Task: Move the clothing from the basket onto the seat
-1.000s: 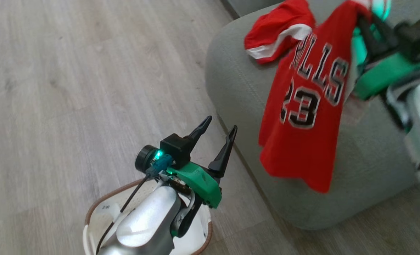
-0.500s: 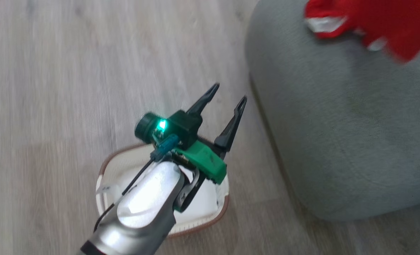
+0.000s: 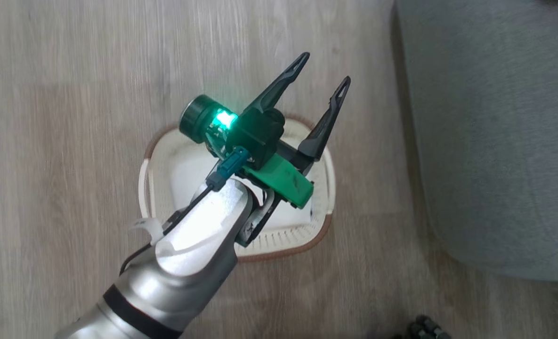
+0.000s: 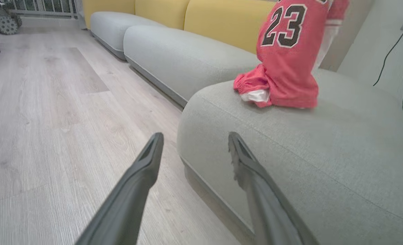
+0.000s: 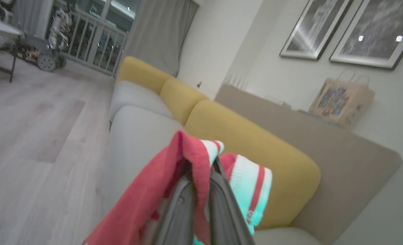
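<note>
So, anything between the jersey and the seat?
Nothing visible. The jersey hangs from the shut right gripper, its hem apparently already touching the seat beside the other red garment. The left gripper is open over the basket, clear of both.

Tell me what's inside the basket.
In the basket, the visible floor is bare white. The left pincer and its forearm cover the middle, so that part cannot be checked.

The red jersey (image 4: 288, 64) numbered 23 hangs upright, its hem on the grey-green seat (image 4: 323, 163), against a crumpled red white-striped garment (image 4: 252, 86). The white perforated basket (image 3: 283, 241) — brown-rimmed — stands on the floor beside the seat.
</note>
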Controlling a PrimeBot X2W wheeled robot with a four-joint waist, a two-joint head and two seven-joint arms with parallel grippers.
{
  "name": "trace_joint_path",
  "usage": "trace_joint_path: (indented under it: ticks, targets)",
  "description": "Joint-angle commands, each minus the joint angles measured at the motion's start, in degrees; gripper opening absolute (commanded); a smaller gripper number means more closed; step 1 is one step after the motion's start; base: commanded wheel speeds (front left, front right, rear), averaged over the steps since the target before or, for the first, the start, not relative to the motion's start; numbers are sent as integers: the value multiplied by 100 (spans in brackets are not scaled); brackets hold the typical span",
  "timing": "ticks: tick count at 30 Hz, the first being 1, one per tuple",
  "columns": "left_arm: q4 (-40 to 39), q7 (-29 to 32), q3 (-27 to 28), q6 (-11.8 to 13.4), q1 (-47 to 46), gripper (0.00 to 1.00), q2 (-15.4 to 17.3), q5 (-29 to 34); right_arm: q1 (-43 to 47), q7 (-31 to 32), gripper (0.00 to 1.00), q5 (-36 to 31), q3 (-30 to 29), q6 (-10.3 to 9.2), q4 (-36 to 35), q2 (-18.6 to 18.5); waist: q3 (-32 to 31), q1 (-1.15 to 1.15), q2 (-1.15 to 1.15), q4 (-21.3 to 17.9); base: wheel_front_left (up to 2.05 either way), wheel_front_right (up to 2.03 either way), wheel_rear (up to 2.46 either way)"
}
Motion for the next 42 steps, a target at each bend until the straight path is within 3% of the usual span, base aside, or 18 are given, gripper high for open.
trace_joint_path:
  ticks: [1,7,16,18,19,20,28,35,42]
  targets:
    - [-217,-24,133,59,-116,100,77,64,144,-69,0,-126,-215,39,-52,-6,373,-1,0,164,0,0,0]
    - [-281,17,119,126,-143,100,185,123,785,-181,0,-774,-1060,39,354,337,654,-1,0,179,0,0,0]
    - [-302,56,96,190,-151,100,258,114,1380,-214,0,-1710,-1658,39,617,726,690,-1,0,73,0,0,0]
    - [-280,56,90,190,-151,100,261,100,1428,-217,38,-1753,-1783,39,684,781,672,-1,0,49,0,0,0]
    - [-268,55,88,191,-151,100,262,92,1445,-218,89,-1749,-1831,39,737,805,662,-1,0,39,0,0,0]
    - [-254,53,88,193,-148,100,265,84,1462,-221,100,-1752,-1854,39,775,824,648,-1,0,24,0,0,0]
    - [-217,26,108,191,-95,100,300,13,1699,-230,100,-1511,-1615,39,755,1051,444,-1,0,-110,0,0,0]
    - [-173,-1,150,179,22,100,318,-113,2214,-231,100,-677,-882,39,246,1153,-17,-1,0,-247,0,0,0]
    - [-67,-34,336,194,314,100,312,-359,2681,-232,100,251,89,39,-283,981,-723,-1,0,-268,0,0,0]
